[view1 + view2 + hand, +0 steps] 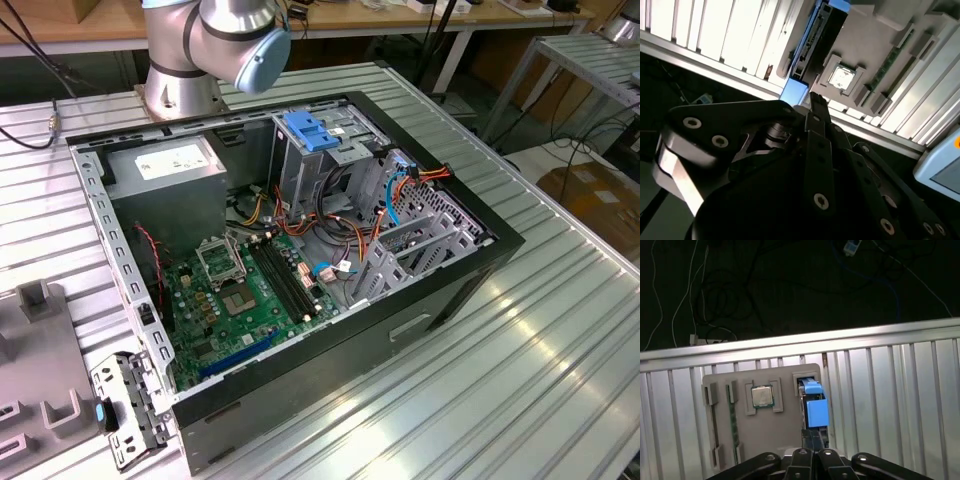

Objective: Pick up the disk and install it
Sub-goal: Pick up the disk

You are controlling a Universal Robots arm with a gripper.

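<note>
The disk stands on edge in a slot of a grey tray that lies on the ribbed metal counter. A processor chip sits in the pocket just beside it. In both wrist views the claw hangs close to the disk's bright-blue end. The claw is closed, but I cannot tell whether it is touching the disk. In the exterior view the open computer case sits mid-counter.
</note>
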